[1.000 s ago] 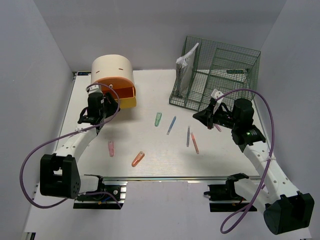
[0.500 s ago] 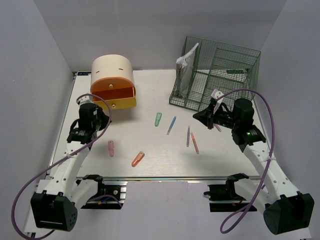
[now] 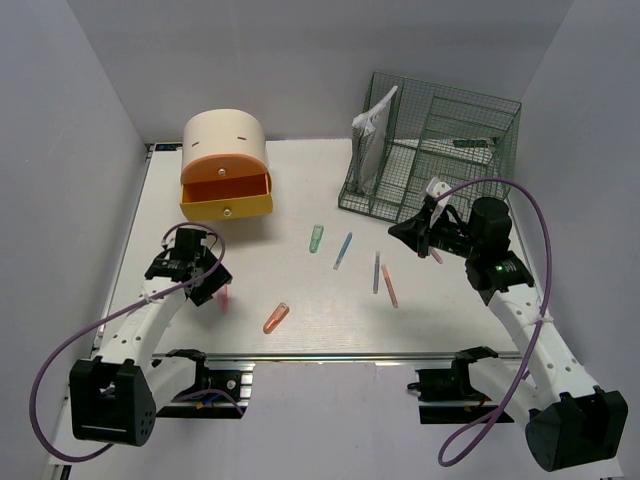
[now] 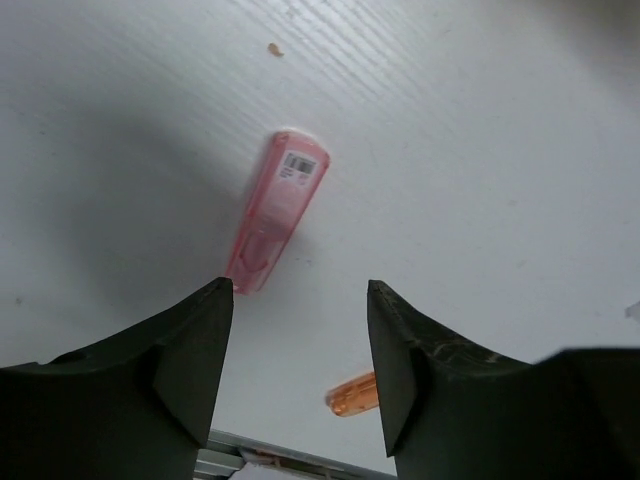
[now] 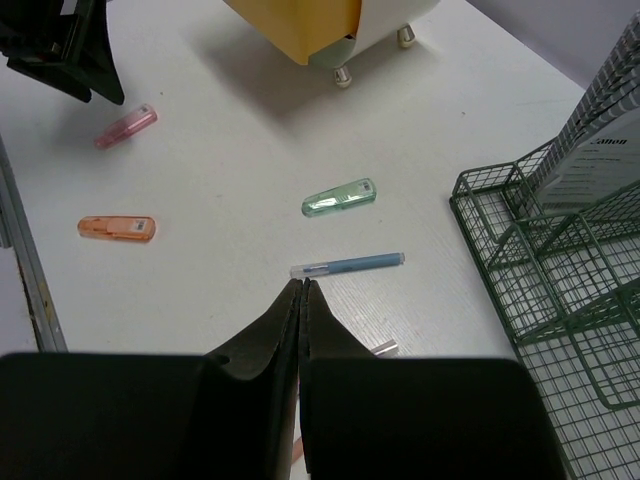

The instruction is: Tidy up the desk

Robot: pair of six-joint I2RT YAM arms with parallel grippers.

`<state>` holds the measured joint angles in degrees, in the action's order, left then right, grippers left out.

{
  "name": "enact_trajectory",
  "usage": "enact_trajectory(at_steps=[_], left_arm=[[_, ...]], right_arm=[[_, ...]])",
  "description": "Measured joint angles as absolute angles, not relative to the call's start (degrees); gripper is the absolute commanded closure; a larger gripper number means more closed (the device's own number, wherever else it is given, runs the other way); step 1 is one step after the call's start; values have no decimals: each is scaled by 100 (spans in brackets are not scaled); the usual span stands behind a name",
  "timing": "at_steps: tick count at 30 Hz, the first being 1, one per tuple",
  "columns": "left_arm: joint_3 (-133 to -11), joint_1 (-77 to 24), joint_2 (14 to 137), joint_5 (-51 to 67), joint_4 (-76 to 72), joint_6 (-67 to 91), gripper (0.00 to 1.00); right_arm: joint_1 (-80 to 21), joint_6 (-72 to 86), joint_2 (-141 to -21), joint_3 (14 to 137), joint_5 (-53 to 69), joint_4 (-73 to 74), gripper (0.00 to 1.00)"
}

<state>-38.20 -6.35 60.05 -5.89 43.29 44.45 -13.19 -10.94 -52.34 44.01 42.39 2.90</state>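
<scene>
Table: the white table [image 3: 300, 180] fills the middle of the top view, and both my arms reach over it from the 6 o'clock edge.
Left tool: my left tool [image 4: 298, 290] is at 8 o'clock on the table, pointing down, jaws apart and nothing between them.
Pink stick: flat on the table, the pink stick [image 4: 278, 210] lies just past my left fingers; on the wrist camera it runs from 12 toward 7 o'clock, its near end close by one fingertip [image 4: 222, 290]. I cannot tell if they touch.
Orange stick: the orange stick [image 3: 276, 318] lies at 3 o'clock of my left tool, apart from it.
Right tool: over at 3 o'clock my right tool [image 5: 302, 285] hangs above the table with its jaws pressed together, empty.
Middle of table: a green stick [image 3: 317, 238], a blue pen [image 3: 343, 250], then a grey pen [image 3: 376, 272] and a red pen [image 3: 389, 286] side by side.
Drawer box: the drawer box [image 3: 225, 150] is at 10 o'clock, its orange drawer pulled out.
Wire rack: the green wire rack [image 3: 430, 150] is at 1 o'clock, just beyond my right tool.
</scene>
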Motion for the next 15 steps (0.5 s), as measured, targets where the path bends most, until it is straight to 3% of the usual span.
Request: enact_trajectory(at_steps=[15], left_arm=[[-3677,-657,6936,-873,3997,4495,34]], right_arm=[[-1253,-1094,-5183,4401,4287,292,100]])
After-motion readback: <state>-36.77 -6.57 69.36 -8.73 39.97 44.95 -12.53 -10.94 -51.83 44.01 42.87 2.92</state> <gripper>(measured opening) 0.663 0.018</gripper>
